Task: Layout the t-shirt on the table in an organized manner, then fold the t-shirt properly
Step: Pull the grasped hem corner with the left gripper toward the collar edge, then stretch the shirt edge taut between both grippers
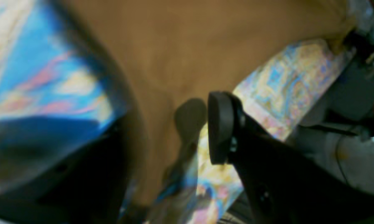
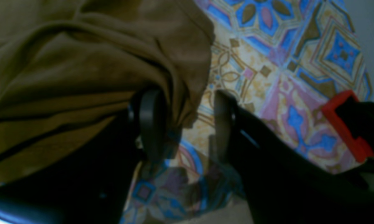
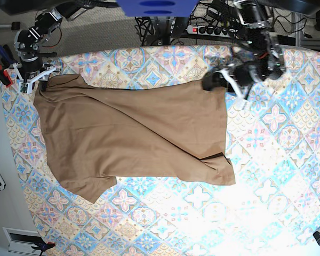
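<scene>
base: t-shirt (image 3: 133, 133) long axis left-right across table (image 3: 277, 181).

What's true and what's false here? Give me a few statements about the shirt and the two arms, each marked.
1. The plain tan-brown short-sleeved t-shirt lies on the pastel tile-patterned table. True.
2. The t-shirt is folded into a neat square. False: it lies opened out, with creases.
3. The right arm and the left arm each reach a far corner of the t-shirt. True.
4. The right arm's jaws are pressed shut. False: they stand apart, with the t-shirt's edge between them.
</scene>
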{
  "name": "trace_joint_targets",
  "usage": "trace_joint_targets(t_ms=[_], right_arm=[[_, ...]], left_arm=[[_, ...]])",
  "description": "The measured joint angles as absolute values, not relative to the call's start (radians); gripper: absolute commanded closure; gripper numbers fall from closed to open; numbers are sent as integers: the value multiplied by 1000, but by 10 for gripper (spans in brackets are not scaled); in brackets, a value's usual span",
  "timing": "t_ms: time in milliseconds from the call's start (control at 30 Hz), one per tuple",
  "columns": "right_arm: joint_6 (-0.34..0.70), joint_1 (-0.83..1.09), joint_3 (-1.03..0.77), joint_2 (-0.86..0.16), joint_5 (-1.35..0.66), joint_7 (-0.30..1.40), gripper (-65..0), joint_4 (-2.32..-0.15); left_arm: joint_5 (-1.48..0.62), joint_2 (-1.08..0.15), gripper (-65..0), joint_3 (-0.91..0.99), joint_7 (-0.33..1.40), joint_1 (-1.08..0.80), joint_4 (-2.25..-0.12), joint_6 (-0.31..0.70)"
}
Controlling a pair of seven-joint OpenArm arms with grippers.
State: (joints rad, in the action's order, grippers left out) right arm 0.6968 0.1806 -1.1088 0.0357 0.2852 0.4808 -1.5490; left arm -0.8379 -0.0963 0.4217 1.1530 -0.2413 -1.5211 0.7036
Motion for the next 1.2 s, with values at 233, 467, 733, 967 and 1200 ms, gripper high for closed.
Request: trace_joint_targets(t_ms=[233,467,733,967,1200], right_arm=[[697,181,-1109,36,285,481,-245,-1549],[698,181,-1109,36,285,482,-199,-1551],[704,210,-1106,36,277,470,0,-1557],[703,219,-1108,36,271,473,-14,-1559],[696,221,-1108,33,271,474,-256,-1559]], left_arm=[[-829,-97,-85,414,1123,-250,-1512,706],[-805,-100,0,415,1123,-250,-1510,704],[-758,-97,0,415,1114,-253,-1519,708],[-747,-97,0,415,1096,-308,-1574,704],[-717,-110,0,414,1142,-372,-1677,704]])
